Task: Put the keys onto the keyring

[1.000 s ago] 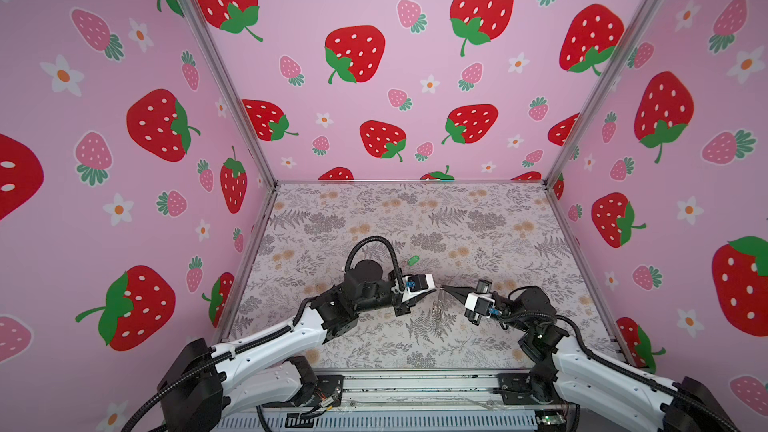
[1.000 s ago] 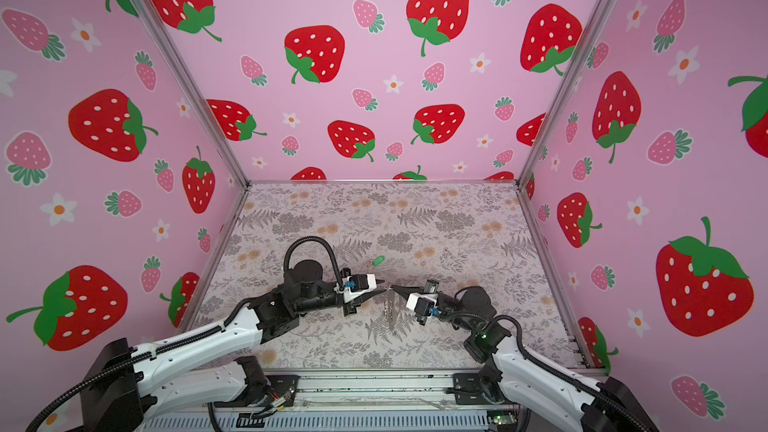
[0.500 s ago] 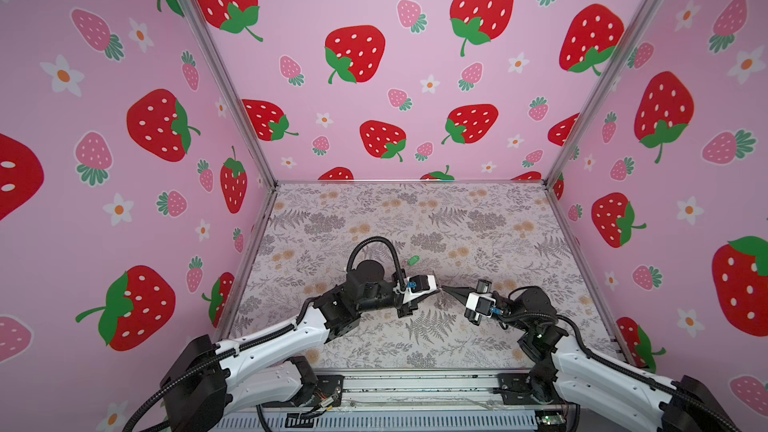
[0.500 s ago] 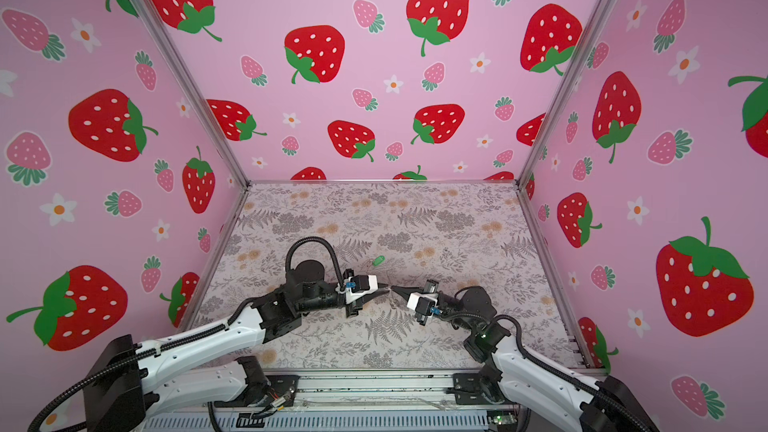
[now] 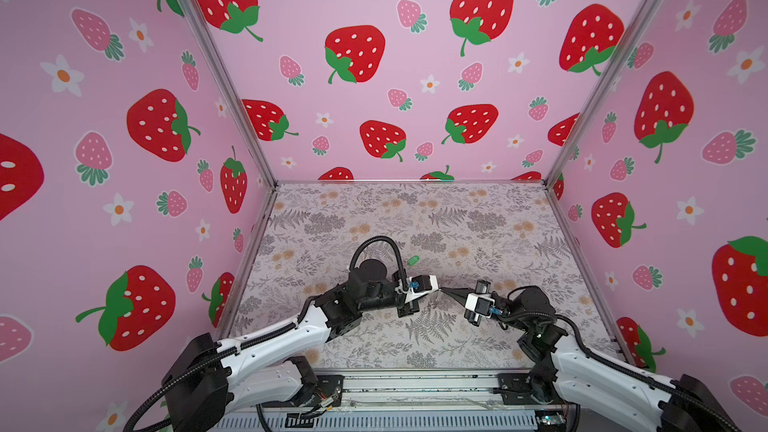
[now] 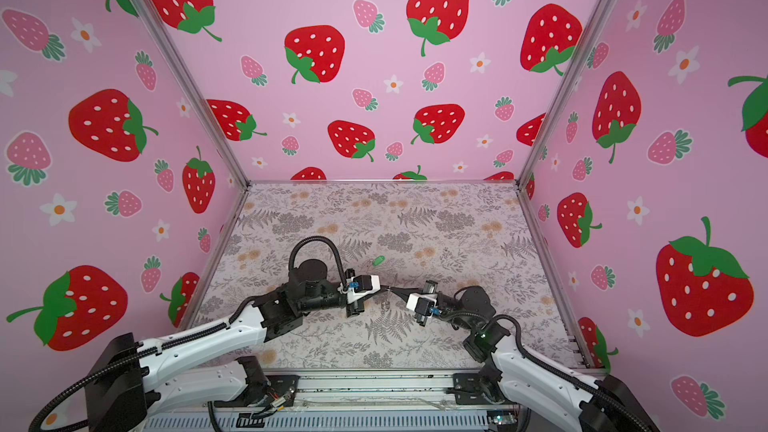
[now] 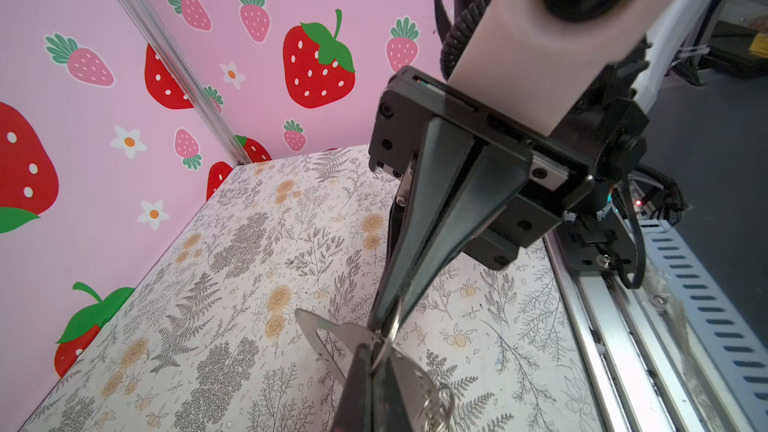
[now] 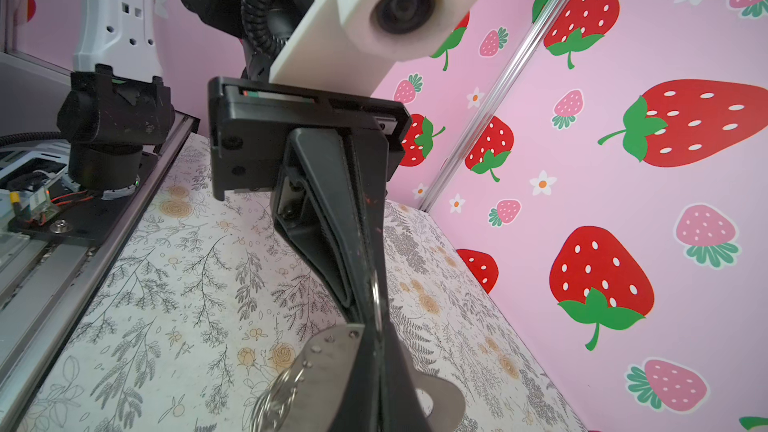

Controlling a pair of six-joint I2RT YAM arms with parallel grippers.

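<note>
The left gripper [image 8: 364, 312] has just finished closing. A second ago its jaws stood a little apart and the bunch of metal hung in plain sight below the two tips in the top views. Now its fingers are pressed together, and they look pinched on the flat silvery keys [image 7: 329, 337] that stick out sideways right at its fingertips (exactly which blade sits between the pads is hidden). The green tag [image 5: 413, 260] is not in the bunch. It lies loose on the floral mat [image 5: 374, 218], beyond the back of this gripper and well apart from it.

Between the two grippers, tip against tip, runs the thin wire of the keyring [image 8: 377, 299]. A cluster of small split rings [image 8: 276, 398] dangles just under the fingertips. I cannot make out any black strap.

The right gripper [image 7: 385, 319] meets the left one head-on above the mat. Its fingers taper to a closed point with the ring wire caught there, so it appears to be gripping the keyring.

With each arm now holding its own part of the metalwork, I judge the setup for threading is made. The next move would be a small twist or slide of key against ring, and a slip by either grip would drop the whole bunch onto the mat directly under the tips.
</note>
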